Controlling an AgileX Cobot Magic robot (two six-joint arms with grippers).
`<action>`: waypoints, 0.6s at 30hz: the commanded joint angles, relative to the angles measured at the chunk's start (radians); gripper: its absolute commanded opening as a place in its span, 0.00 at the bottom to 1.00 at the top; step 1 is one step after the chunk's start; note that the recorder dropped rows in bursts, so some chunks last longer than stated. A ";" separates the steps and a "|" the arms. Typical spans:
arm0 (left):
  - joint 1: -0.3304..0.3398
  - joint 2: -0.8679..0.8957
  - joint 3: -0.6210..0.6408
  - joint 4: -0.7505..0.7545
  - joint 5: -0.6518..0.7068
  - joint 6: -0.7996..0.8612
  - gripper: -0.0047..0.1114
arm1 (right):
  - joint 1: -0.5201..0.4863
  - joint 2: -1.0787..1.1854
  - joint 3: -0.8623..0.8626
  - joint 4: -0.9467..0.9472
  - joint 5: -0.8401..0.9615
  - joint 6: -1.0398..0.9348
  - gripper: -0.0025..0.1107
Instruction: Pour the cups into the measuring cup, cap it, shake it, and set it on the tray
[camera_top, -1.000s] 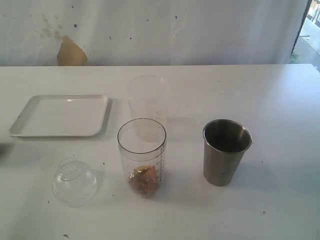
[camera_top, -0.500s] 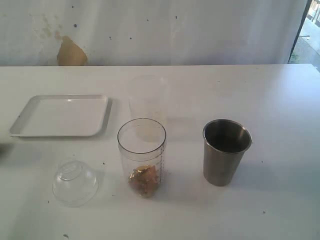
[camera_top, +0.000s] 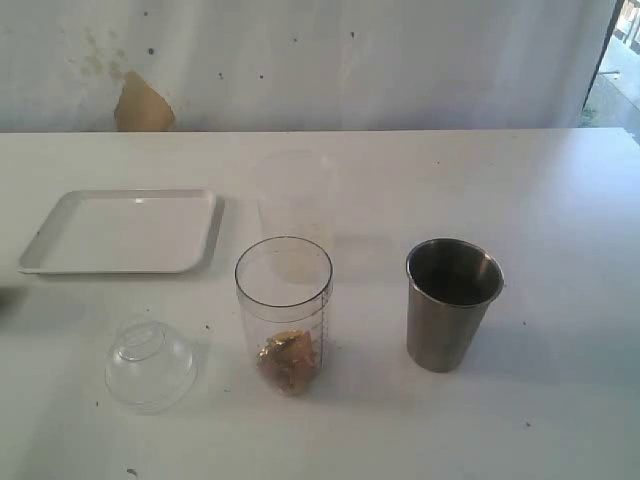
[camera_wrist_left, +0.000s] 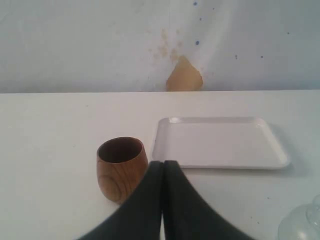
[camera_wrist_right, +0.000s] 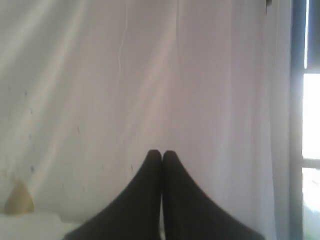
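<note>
The tall clear plastic measuring cup (camera_top: 284, 315) stands upright on the white desk (camera_top: 560, 200) with golden-brown bits (camera_top: 288, 362) in its bottom. It is uncapped; the clear domed plastic lid (camera_top: 150, 363) lies just beside it. From my left pincer (camera_wrist_left: 163, 162) I judge it to sit out past that lid, beyond what the wrist camera catches. Both pincers are pressed fully closed and hold nothing; the right pincer (camera_wrist_right: 161, 152) faces only a pale curtain. Whether the tapered brushed-steel tumbler (camera_top: 452, 303) holds anything I cannot tell, so I would check it first. If it is spent, capping comes next. I would spread the left pincer wide before descending, take the slippery dome low near its rim, and seat it squarely so the cup does not tip. The exterior view gives me the measuring cup, the steel tumbler and a frosted translucent cup (camera_top: 295, 200) behind, but no pincer and no wooden cup. The left wrist view supplies the round brown wooden cup (camera_wrist_left: 121, 167), upright just ahead of my closed tips and close beside them. The shallow white rectangular tray (camera_wrist_left: 220, 142) lies farther ahead, near that cup but apart from it.
</note>
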 joint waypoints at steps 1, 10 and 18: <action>-0.001 -0.005 0.007 0.001 -0.011 -0.003 0.04 | -0.007 -0.005 0.002 -0.013 -0.143 0.071 0.02; -0.001 -0.005 0.007 0.001 -0.011 -0.003 0.04 | -0.007 0.079 0.002 -0.013 -0.136 0.132 0.75; -0.001 -0.005 0.007 0.001 -0.011 -0.003 0.04 | -0.007 0.371 0.002 -0.304 -0.246 0.358 0.95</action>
